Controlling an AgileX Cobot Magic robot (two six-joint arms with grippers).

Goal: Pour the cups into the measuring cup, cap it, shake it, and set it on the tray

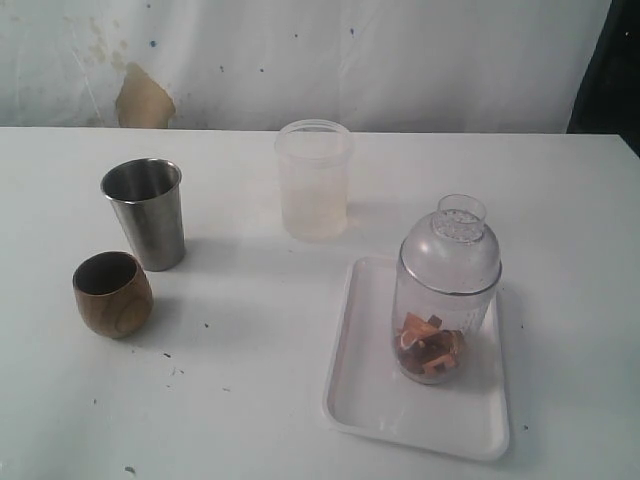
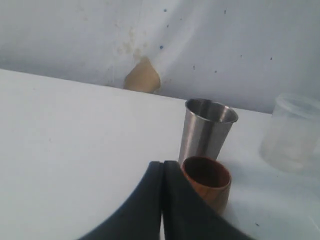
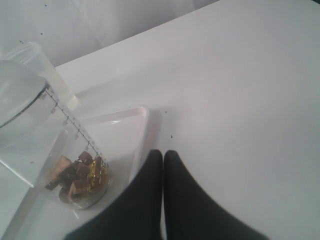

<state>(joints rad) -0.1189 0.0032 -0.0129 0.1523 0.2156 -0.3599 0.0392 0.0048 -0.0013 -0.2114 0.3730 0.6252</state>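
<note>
The clear measuring cup stands upright on the white tray with its domed lid on and brown and gold pieces at its bottom. It also shows in the right wrist view, the measuring cup on the tray. At the left stand the steel tumbler and the brown wooden cup, both upright. Neither gripper appears in the exterior view. My left gripper is shut with nothing in it, held up well in front of the wooden cup and steel tumbler. My right gripper is shut and empty, held up in front of the tray.
A frosted translucent tub stands at the back middle of the white table; it also shows in the left wrist view, the tub. A white wall with a tan patch runs behind the table.
</note>
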